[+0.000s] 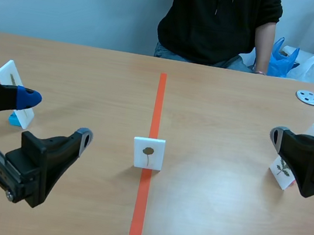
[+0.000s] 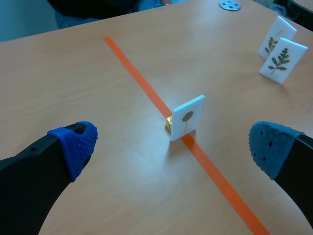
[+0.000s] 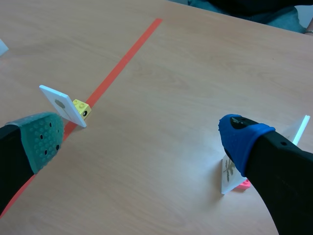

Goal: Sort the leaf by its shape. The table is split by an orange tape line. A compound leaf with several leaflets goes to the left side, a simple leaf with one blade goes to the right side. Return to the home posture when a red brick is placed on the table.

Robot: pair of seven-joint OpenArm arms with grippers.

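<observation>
my arms [image 1: 26, 163]: black, thick-fingered.
left gripper [image 2: 172, 144] wears blue dotted pads [image 2: 78, 142]; right gripper [image 3: 142, 134] has one grey-green dotted pad [image 3: 41, 139] and one blue one.

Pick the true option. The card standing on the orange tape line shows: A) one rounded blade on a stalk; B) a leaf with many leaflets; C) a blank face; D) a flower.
A: the leaf card on the orange tape line bears a single small rounded blade on a thin stalk, with no side leaflets.
</observation>
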